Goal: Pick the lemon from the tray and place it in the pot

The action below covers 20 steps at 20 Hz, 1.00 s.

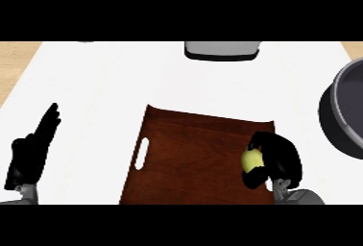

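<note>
- Right hand [280, 161] at four o'clock: black fingers curled round the small yellow lemon [249, 161], at the right edge of the dark brown wooden tray [191, 153].
- Left hand [32, 149] at eight o'clock rests with fingers straight.
- Grasping step; next, probably lift toward the grey metal pot [344, 113] at two o'clock.
- White worktop [106, 86]; grey object [221, 49] at twelve o'clock.

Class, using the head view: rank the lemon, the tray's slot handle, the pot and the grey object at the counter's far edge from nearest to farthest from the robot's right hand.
1. lemon: inside the curled right hand, over the tray's right edge.
2. pot: up and to the right, at the view's right edge.
3. slot handle: on the tray's left side.
4. grey object: at the counter's far edge, top centre.
</note>
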Tool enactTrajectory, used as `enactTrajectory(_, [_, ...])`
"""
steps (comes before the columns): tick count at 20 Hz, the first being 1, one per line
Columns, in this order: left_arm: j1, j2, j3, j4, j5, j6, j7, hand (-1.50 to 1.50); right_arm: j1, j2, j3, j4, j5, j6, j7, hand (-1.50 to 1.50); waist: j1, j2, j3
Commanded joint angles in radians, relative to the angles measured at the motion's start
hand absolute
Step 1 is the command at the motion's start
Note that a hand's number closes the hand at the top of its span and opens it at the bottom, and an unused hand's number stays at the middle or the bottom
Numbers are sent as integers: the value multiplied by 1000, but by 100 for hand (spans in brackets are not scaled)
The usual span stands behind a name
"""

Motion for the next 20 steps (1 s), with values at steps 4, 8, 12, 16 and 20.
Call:
enactTrajectory(4, [44,-18,4,-25,5,-5,-7,0,-333,-112,-149,155,-1,159,-14,150,-1,-5,0])
enactTrajectory(8, [6,-15,11,-21,-10,13,19,0,-266,-195,-132,-26,125,68,8,150,-27,-12,0])
enactTrajectory(12, [-44,9,22,-18,6,-13,76,0,-360,-238,-184,-113,195,68,77,150,-33,-12,0])
enactTrajectory(16, [12,18,35,-24,3,-32,1,0,-430,-219,-309,-95,123,24,46,150,-18,-7,0])
enactTrajectory(20, [-10,-4,41,37,1,-31,-12,0,-405,-239,-400,-65,98,-54,-25,150,-22,-5,0])
